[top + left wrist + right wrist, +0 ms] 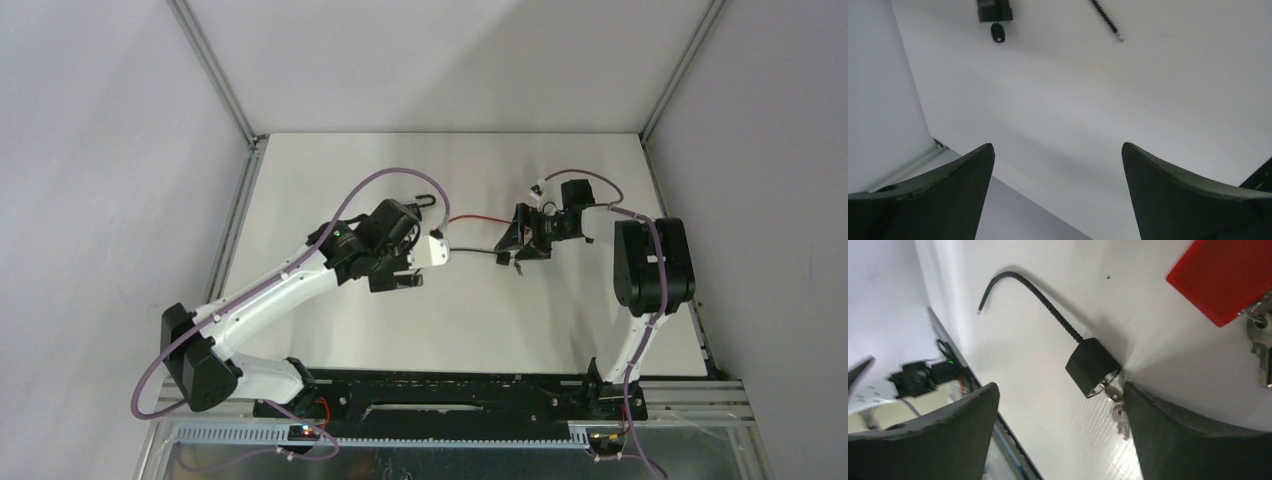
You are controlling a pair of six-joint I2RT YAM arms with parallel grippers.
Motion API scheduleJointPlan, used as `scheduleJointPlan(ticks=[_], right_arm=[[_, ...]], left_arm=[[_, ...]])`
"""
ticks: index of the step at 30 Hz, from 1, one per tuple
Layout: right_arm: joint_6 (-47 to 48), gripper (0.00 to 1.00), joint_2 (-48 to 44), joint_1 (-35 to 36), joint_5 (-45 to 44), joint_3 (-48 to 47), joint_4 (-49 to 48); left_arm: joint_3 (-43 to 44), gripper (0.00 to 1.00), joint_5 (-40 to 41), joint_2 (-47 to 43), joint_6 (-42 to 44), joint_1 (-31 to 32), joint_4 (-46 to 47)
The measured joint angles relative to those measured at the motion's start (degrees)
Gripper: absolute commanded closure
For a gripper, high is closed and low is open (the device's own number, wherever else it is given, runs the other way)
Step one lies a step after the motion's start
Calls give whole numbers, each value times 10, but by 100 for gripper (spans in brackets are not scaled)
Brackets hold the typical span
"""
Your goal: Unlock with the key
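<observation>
The right arm [650,265] is stretched leftward over the middle of the bench [450,320]. The right gripper [1060,390] is angled down with its fingers spread wide, and nothing is held. The cable lock [1093,367] is seen lying on the bench between those fingers. Its key [1112,391] is seated in the lower face, just beside one finger. The cable [1050,307] is run up and away to a free end. The left gripper [1056,147] is likewise held wide, well apart from the lock.
</observation>
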State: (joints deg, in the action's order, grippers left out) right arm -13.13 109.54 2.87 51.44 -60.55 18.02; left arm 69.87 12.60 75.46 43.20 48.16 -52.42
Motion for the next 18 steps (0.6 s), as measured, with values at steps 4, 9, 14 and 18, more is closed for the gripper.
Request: scheduleJointPlan(ticks=[4,9,14,18], right_arm=[[37,1,-40,4,-45,-1,24],[103,1,-132,-12,-107,0,92],[172,1,-301,-51,-152,0,127],[210,1,-449,-73,-198,0,135]], left_arm=[[0,0,4,2,-56,-41,16],[0,0,-17,-6,-137,-161,46],[-14,0,-50,-85,-219,-284,118],[-90,0,-69,-234,-281,-342,208]])
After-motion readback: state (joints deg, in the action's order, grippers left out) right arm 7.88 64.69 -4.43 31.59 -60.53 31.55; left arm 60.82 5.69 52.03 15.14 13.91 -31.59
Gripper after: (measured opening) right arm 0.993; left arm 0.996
